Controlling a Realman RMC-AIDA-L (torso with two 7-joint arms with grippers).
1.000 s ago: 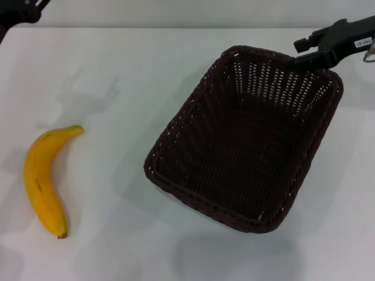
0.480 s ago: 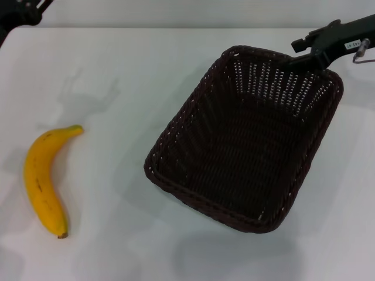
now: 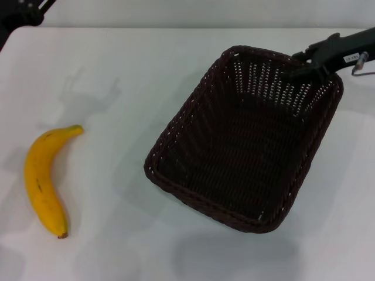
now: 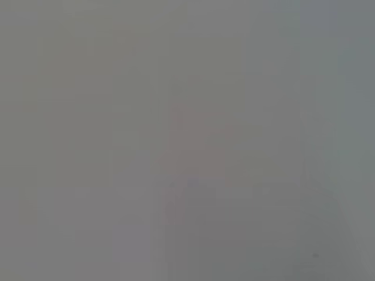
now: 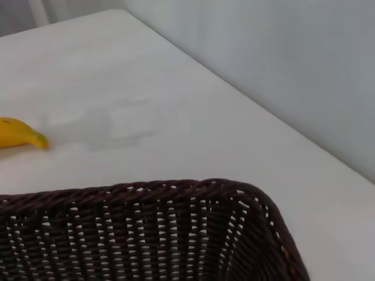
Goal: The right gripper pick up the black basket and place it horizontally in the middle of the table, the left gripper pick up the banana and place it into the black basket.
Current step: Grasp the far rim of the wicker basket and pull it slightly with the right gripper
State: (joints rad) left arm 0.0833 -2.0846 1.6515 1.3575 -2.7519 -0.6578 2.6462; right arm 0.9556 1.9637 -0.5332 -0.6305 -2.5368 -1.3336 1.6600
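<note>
**A:** Starting at my left side, what is there to take hold of?

**B:** My left hand [image 3: 20, 13] sits parked at the far corner of the surface [image 3: 117, 64], only partly in view, but it is spread open. Near that side's front edge lies the banana [image 3: 42, 181], flat on the surface, greenish stem end pointing away from me, brown end toward me, well apart from the basket.

**A:** How will it handle?

**B:** I judge it light, firm under a soft skin, smooth enough to roll or slip. I would close across its thick middle, gently, to avoid bruising it.

**A:** And farther right?

**B:** The black wicker basket [image 3: 246, 140] rests right of centre, turned at a slant, open side up, with nothing in it. It looks light but bulky, its weave stiff with a little give. The braided rim is the natural grip.

**A:** Your right hand?

**B:** My right hand [image 3: 304, 69] is at the far right corner of the rim, its tip over the basket wall. I cannot tell whether it pinches the rim. Held by one corner, I expect the basket to sag and swing.
</note>
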